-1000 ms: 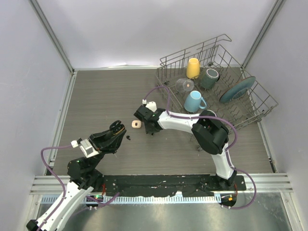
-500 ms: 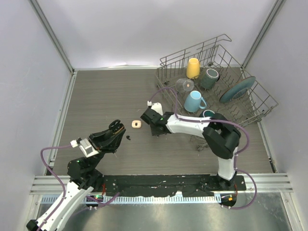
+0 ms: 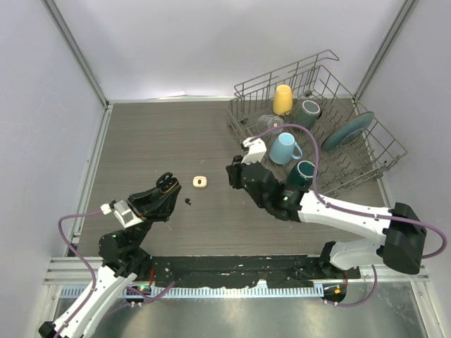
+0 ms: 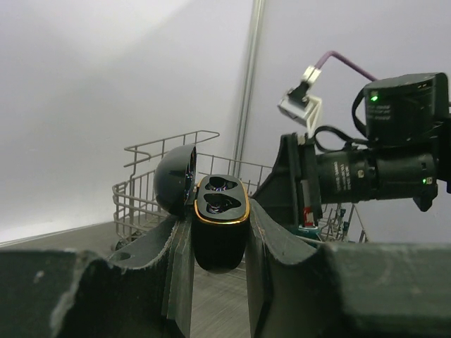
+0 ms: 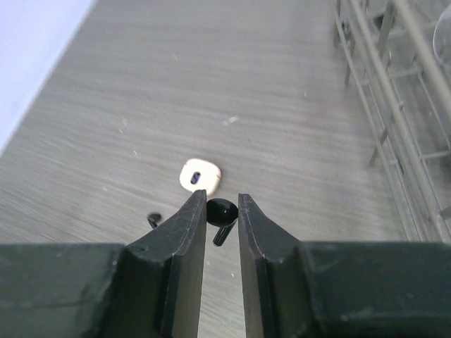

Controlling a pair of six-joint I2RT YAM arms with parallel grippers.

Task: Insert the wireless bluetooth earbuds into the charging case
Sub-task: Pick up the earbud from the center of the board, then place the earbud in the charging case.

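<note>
Top view: the left gripper [image 3: 167, 182] hovers high over the wooden table [image 3: 155, 134], while the right gripper [image 3: 232, 173] hangs well apart from it, nearer the dish rack [image 3: 386, 146]. Between them lie a loose black earbud [image 3: 187, 201] and a small cream, round-cornered item [image 3: 200, 182] (case or bud, too small to tell). The rack holds a yellow cup [image 3: 282, 99], a blue mug [image 3: 283, 148], two dark mugs, a clear glass [image 3: 269, 125] and a teal plate [image 3: 347, 131].

Left wrist view: the jaws are clenched on the black charging case [image 4: 219, 229], held upright with its lid swung open to the left. Both gold-rimmed wells look unfilled, though dark on dark leaves some doubt.

Right wrist view: the fingers pinch a second black earbud [image 5: 220, 210] at their very tips, stem pointing down, above the table.

The risk, as it appears: so slight a hold on so tiny a bud could let it twist or drop during the carry, and a stem arriving off-angle would jam on the well's rim or nudge the case askew in the left grip.
</note>
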